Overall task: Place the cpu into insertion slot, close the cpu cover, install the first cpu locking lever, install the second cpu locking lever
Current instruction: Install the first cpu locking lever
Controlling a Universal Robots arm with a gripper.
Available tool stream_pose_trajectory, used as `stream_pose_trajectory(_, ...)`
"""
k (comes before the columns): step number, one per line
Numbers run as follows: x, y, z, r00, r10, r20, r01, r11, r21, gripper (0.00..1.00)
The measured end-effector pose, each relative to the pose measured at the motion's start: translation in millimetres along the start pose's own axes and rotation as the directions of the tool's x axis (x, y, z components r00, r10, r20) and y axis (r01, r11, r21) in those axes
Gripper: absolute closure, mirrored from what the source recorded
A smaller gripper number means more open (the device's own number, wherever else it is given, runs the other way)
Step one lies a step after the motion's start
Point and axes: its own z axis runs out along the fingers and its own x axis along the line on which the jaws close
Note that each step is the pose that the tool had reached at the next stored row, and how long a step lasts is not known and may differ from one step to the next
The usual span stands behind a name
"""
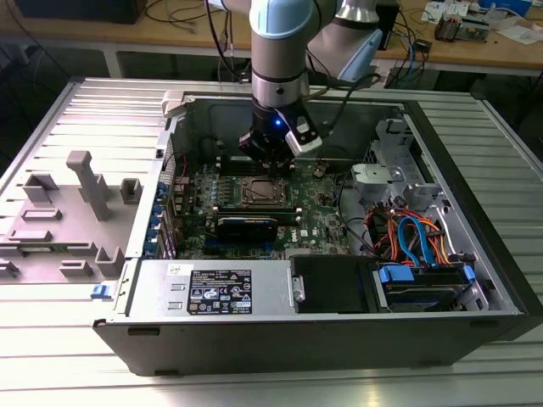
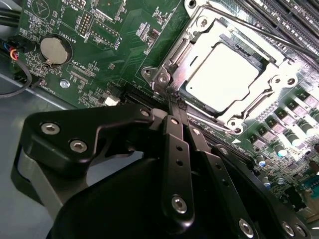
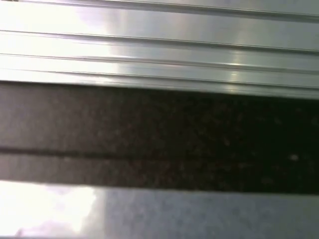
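Tool (image 2: 172,97) clenched, empty, tips at the insertion slot's (image 2: 227,74) corner, frame centre. Cpu (image 2: 224,77) seated under the closed cpu cover (image 2: 192,37). Coin battery (image 2: 56,50) upper left; black card (image 1: 246,225) just below the slot.

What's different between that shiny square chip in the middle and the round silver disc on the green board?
The cpu is square; the coin battery is round. The cpu is clearly larger. The cpu sits under a silver frame, the cpu cover, near the claw; the battery sits in a round holder farther away. Both are flat, silvery metal on the motherboard.
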Motion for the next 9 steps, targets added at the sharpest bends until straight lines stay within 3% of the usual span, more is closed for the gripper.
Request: stream_pose_trajectory(9, 0.1, -0.9, 2.8, 1.0, 0.0, -0.0003, 0.0, 1.0, -0.0003, 0.89)
